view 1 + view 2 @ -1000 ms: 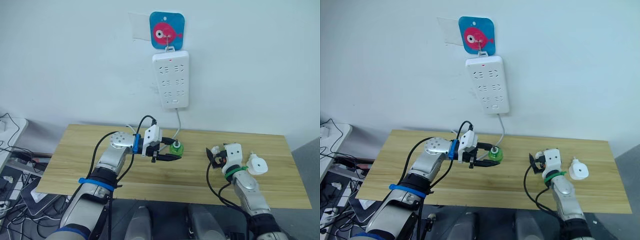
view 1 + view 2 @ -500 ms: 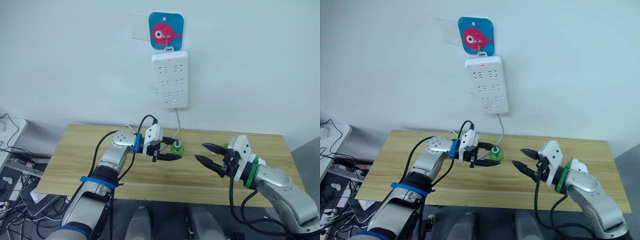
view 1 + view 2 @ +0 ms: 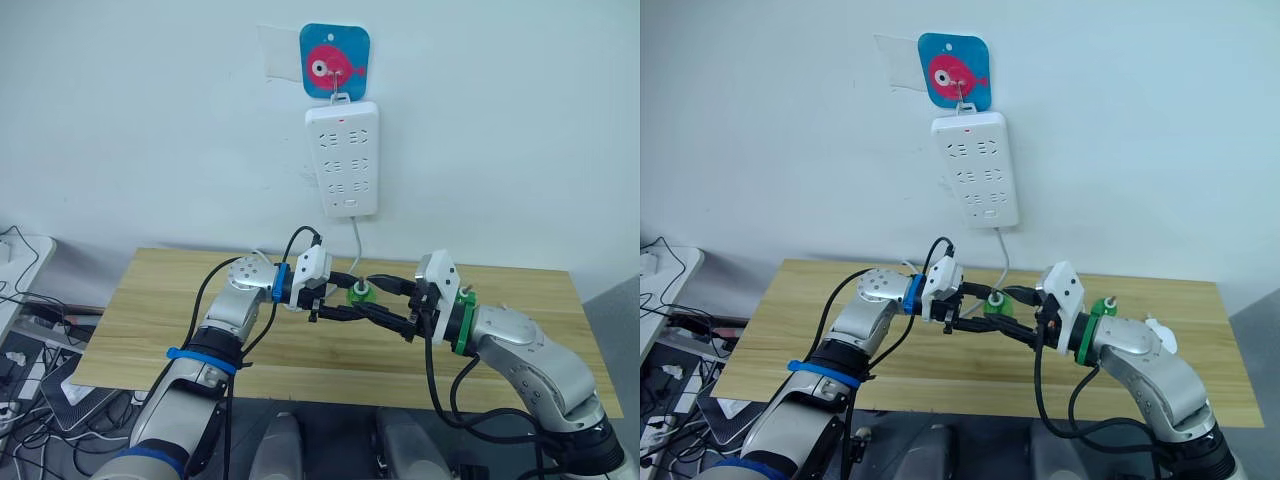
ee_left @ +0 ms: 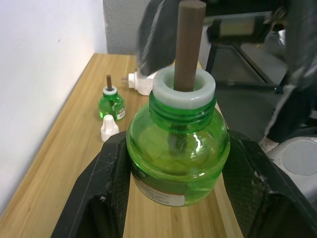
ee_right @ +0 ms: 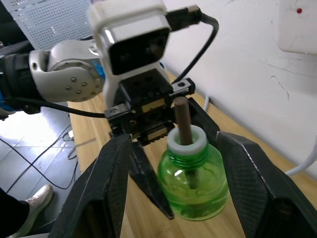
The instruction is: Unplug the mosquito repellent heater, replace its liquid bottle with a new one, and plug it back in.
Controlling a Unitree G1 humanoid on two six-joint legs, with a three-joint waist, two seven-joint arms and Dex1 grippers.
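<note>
With the mosquito repellent heater unplugged and lying on the table, my left pincer grips the green bottle, my right pincer brackets it open-fingered, and fitting and replugging remain.

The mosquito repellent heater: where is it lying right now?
The mosquito repellent heater lies on the wooden table toward the robot's right end, beside a second green bottle and a small white cap.

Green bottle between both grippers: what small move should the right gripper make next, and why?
Probably close the right gripper on the green bottle: its open fingers flank the body with gaps, while the left gripper grips it.
</note>
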